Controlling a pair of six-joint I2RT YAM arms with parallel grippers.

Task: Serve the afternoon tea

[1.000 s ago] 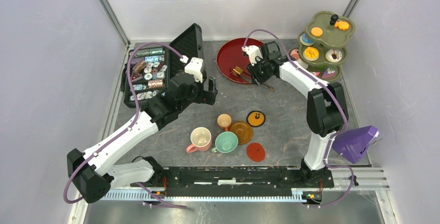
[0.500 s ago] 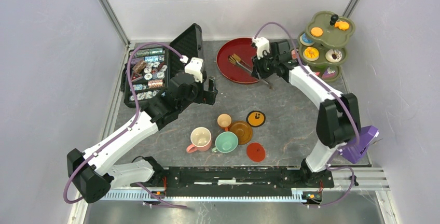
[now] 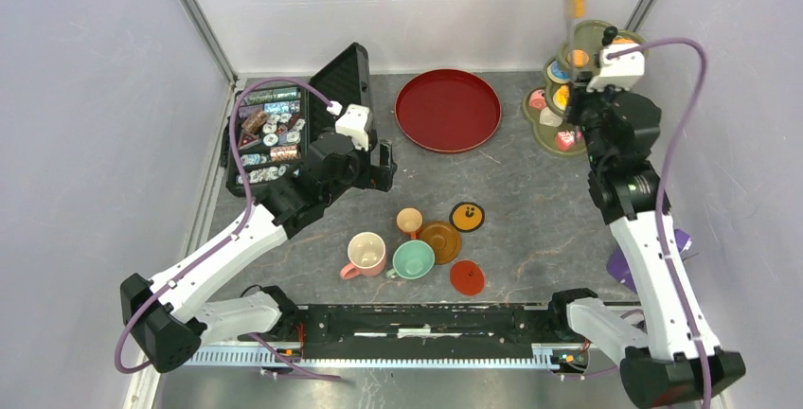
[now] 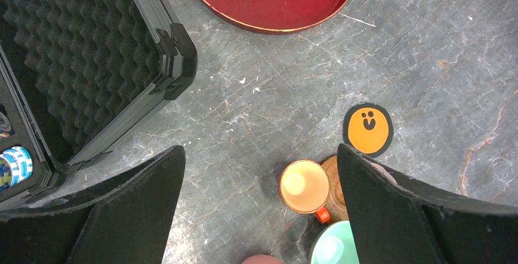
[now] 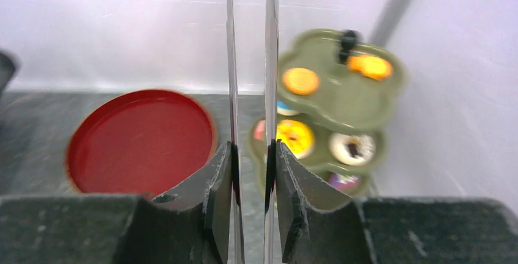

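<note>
My right gripper (image 5: 251, 154) is clamped on thin shiny metal tongs (image 5: 232, 62) standing upright, their orange tips at the top (too blurred to see more), with the glossy round red tray (image 5: 140, 142) to one side, pastries (image 5: 295, 137) on the olive tiered stand (image 5: 333, 96) behind, while my left gripper (image 4: 259, 151) gapes near the cups (image 4: 303, 186).

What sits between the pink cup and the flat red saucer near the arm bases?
The mint cup, close beside the pink cup; a short bare gap follows before the red saucer. The top view shows this.
</note>
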